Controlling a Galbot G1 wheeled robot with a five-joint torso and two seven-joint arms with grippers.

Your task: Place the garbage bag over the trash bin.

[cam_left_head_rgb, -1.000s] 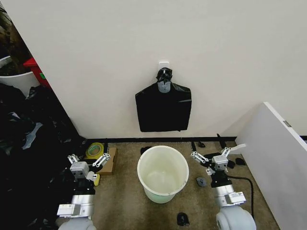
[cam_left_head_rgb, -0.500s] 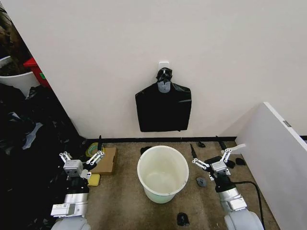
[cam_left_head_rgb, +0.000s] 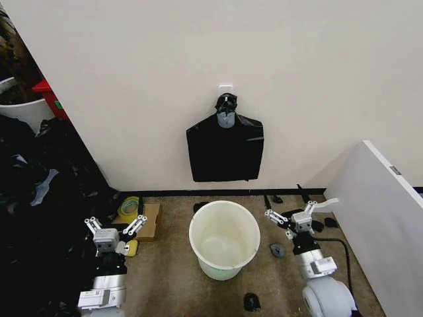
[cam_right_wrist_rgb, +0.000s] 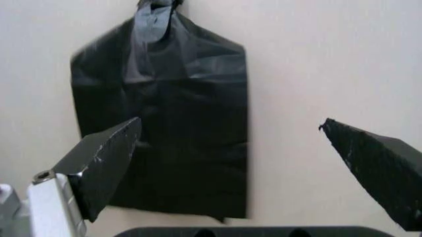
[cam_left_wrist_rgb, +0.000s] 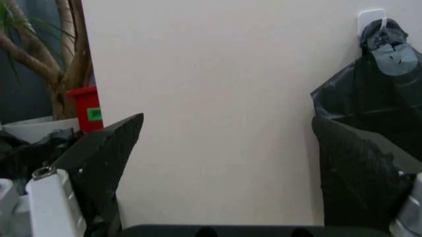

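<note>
Head view: trash bin (cam_left_head_rgb: 225, 239) between claws.

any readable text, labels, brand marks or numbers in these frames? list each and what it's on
None can be read.
Green label on the red container beside the plant: too small and blurred, no characters legible.
Grey tag at the top of the black bag hanging on the wall: no print visible.
The trash bin, the yellow tape roll and both open grippers, left and right: no markings visible.
</note>
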